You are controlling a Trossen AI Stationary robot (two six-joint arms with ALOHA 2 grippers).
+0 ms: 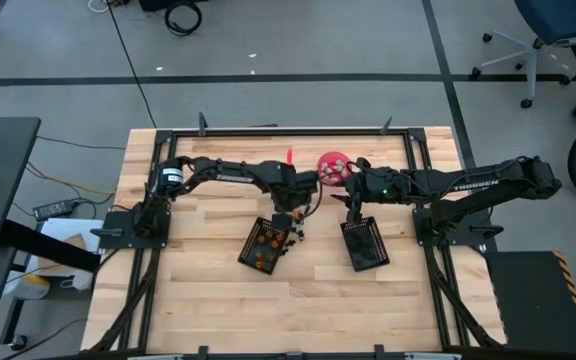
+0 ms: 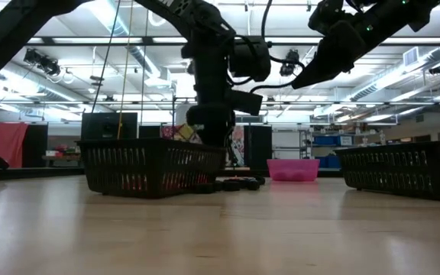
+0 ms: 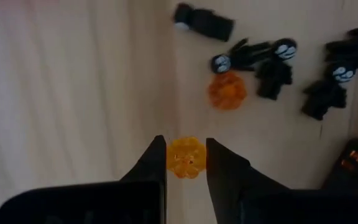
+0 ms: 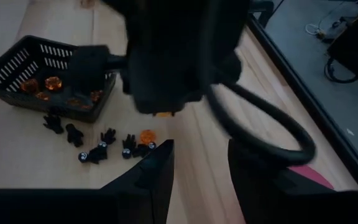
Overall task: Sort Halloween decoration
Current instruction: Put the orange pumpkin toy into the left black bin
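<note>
My left gripper [image 3: 187,163] points down at the table beside the left black mesh basket [image 1: 265,245] and is shut on a small orange roundish piece [image 3: 187,157]. A second orange piece [image 3: 227,91] and several black pieces [image 3: 253,57] lie on the wood below it, next to the basket's far end. That basket holds several orange pieces [image 4: 53,83]. My right gripper [image 4: 201,165] hangs open and empty above the far end of the right black basket [image 1: 365,243]. My left gripper pinches the orange piece by its two opposite sides [image 3: 174,157] between its two fingers, coming from above and pointing down. In the right wrist view the piece [image 4: 163,114] shows under the gripper, lifted clear of the table.
A pink round bowl [image 1: 334,165] stands at the far side between the two arms. The left basket's wall [image 2: 147,164] and the right basket [image 2: 407,168] flank the loose pieces [image 2: 235,183]. Bare wood lies toward the near edge.
</note>
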